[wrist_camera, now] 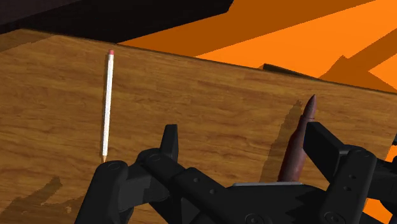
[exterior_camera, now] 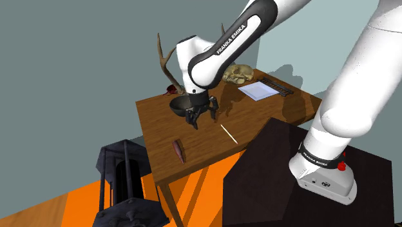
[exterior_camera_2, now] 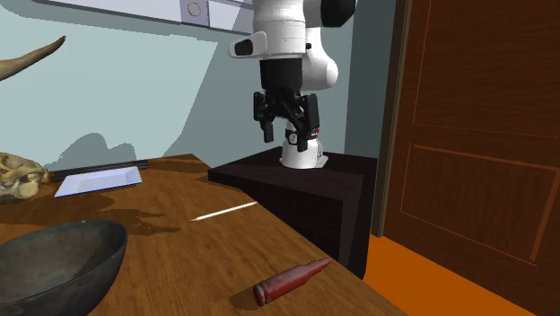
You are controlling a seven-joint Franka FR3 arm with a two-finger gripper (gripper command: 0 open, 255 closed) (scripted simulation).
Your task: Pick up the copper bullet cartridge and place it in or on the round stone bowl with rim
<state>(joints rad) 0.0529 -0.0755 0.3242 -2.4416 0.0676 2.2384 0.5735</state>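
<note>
From where I stand, the tool (exterior_camera: 201, 117) hangs above the wooden counter (exterior_camera: 158, 126), just beside the dark round bowl (exterior_camera: 182, 107), and it is holding nothing. In the wrist view its two black fingers (wrist_camera: 168, 143) stand well apart around bare wood, so the tool (wrist_camera: 242, 137) is wide.

The reddish-brown cartridge (exterior_camera: 178, 150) lies flat on the counter near its front edge, apart from the bowl and from the tool. Seen along the hand, the cartridge (wrist_camera: 300, 137) rests on the wood close to one finger, its base hidden behind the tool's body. I think it sits lower than the fingers rather than between them, but this angle makes it hard to judge.

A white pencil (exterior_camera: 229, 133) with a pink eraser lies between the tool and the dark stand (exterior_camera: 283, 174). Farther back sit a pale skull (exterior_camera: 237, 74), a sheet of paper (exterior_camera: 259, 89) and an antler (exterior_camera: 164, 58).

From the second exterior view, the tool (exterior_camera_2: 287, 130) hovers high over the counter (exterior_camera_2: 179, 260), with the bowl (exterior_camera_2: 54, 260) and cartridge (exterior_camera_2: 292, 281) in the foreground and a brown door (exterior_camera_2: 476, 135) beside the orange floor (exterior_camera_2: 431, 278).
</note>
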